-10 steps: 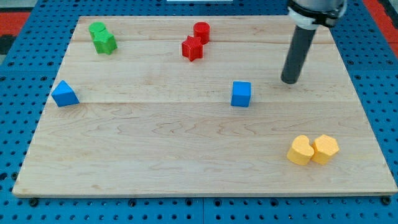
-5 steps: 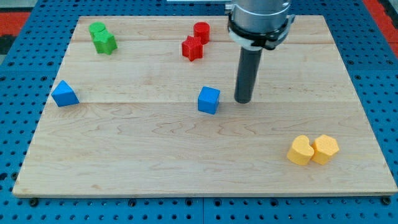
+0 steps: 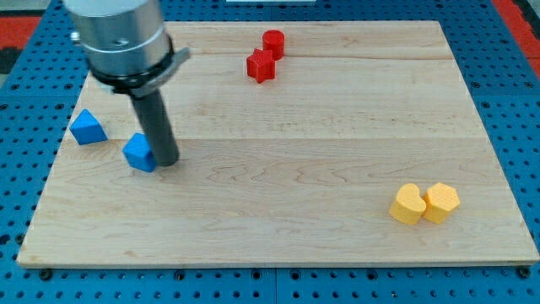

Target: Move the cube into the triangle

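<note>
Two blue blocks sit close: my tip touches the blue cube just right of the blue triangle; no hand shows.

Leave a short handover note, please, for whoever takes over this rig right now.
My tip is down on the board, touching the blue cube on its right side in the view.
The blue triangle sits to the cube's upper left, with a small gap between them.
Done: nothing finished; the blocks do not touch yet.
Left: push the cube the rest of the way, left and slightly up, into the triangle.
</note>
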